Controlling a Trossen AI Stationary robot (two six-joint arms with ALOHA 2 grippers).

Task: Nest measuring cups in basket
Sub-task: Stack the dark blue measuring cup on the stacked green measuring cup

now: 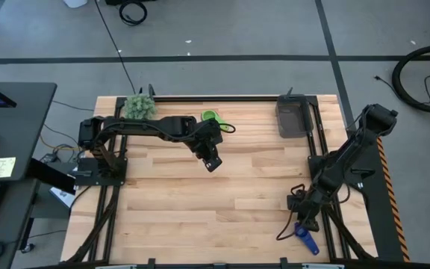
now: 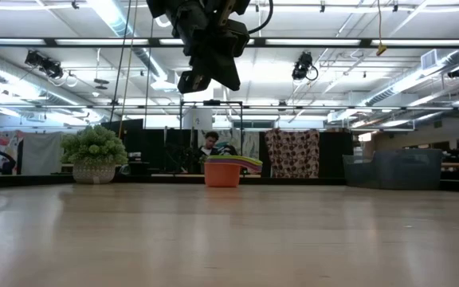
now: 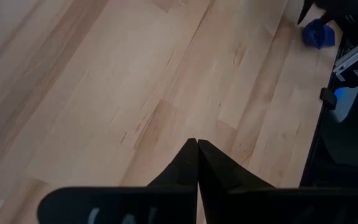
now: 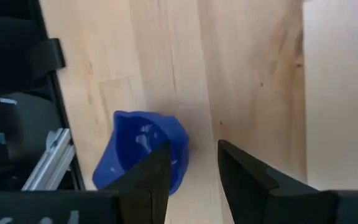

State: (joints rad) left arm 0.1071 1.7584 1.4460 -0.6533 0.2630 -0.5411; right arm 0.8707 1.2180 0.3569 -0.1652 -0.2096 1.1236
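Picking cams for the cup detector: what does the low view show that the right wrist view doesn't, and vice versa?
Low view only: a nested stack of measuring cups, orange outermost, standing on the table; the plant ball; the basket at right; the left gripper overhead, shut; a person in the room behind. Right wrist view only: the blue cup near the table's edge frame, with the right gripper open beside it, not gripping. Shared: only the wooden table.
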